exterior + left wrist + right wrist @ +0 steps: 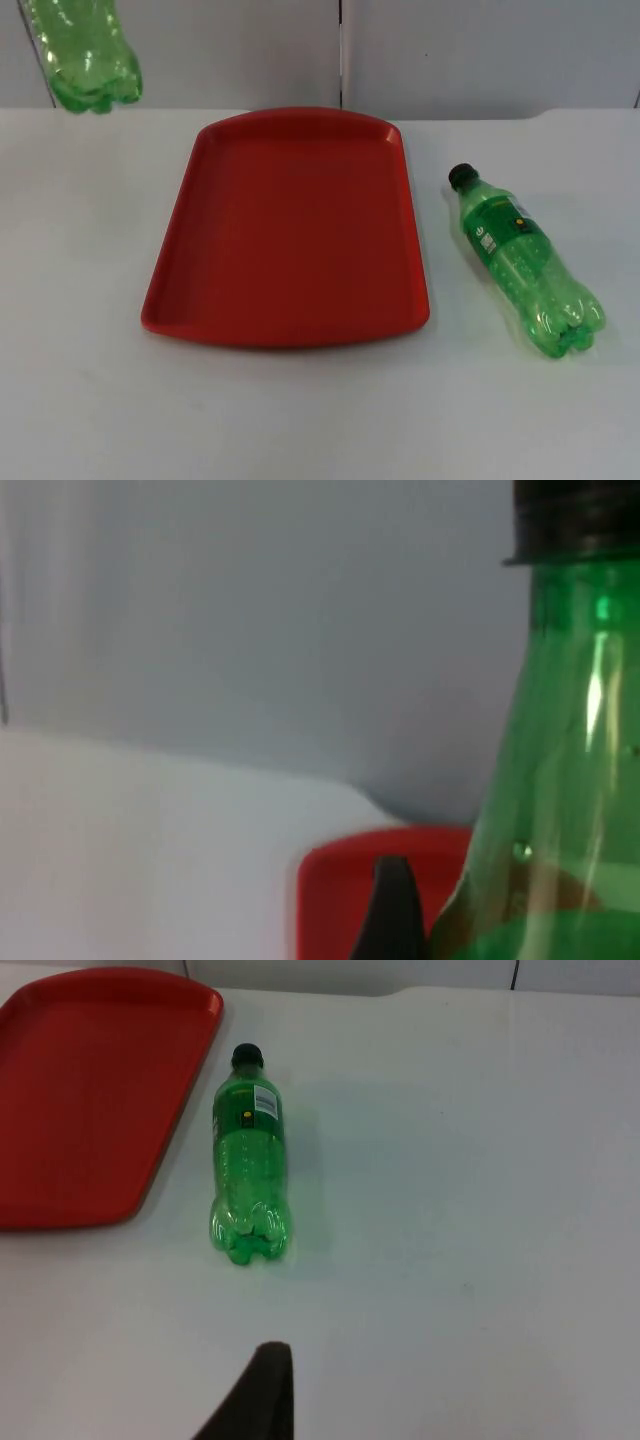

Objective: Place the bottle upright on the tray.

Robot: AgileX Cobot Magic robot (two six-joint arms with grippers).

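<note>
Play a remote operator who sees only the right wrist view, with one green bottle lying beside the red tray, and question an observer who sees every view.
Operator: My right hand waits above the table, short of the lying bottle. Any second bottle?
Observer: Yes. The top view has a second bottle aloft against the wall, left of the tray.
Operator: What holds it?
Observer: The left hand; its wrist view has the black cap close up.
</note>
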